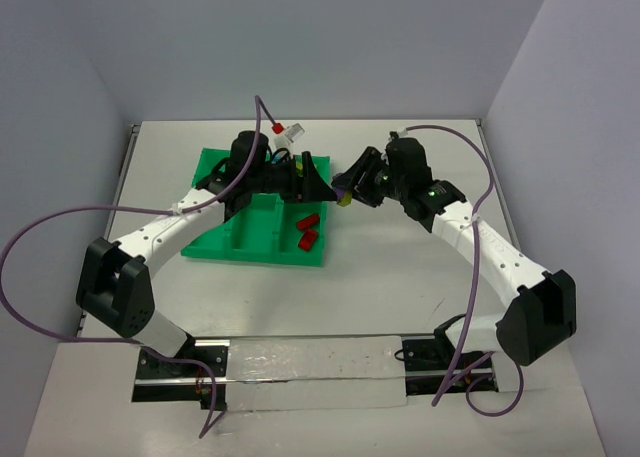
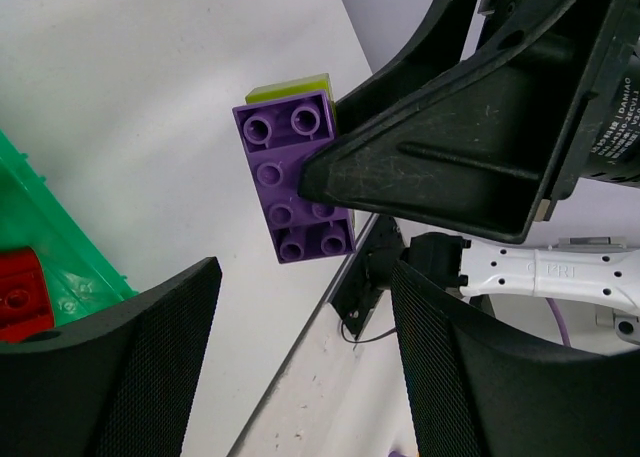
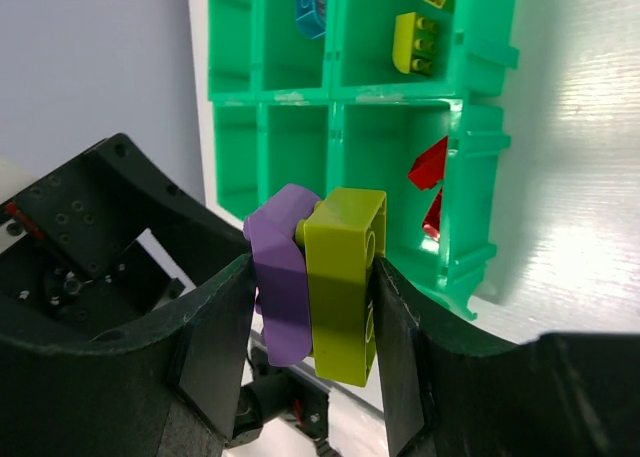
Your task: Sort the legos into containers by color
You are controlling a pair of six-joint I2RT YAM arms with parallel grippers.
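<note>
My right gripper is shut on a purple brick stuck to a yellow-green brick, held in the air just right of the green tray. In the top view this gripper holds the pair beside the tray's right back corner. My left gripper is open and empty, facing it. Its wrist view shows the purple brick a little beyond the open left gripper. Two red bricks lie in the near right compartment. Two yellow-green bricks and a blue one lie in the far compartments.
A small white piece with a red cap sits on my left wrist, at the end of a cable. Purple cables loop from both arms. Grey walls close in the table at the back and on both sides.
</note>
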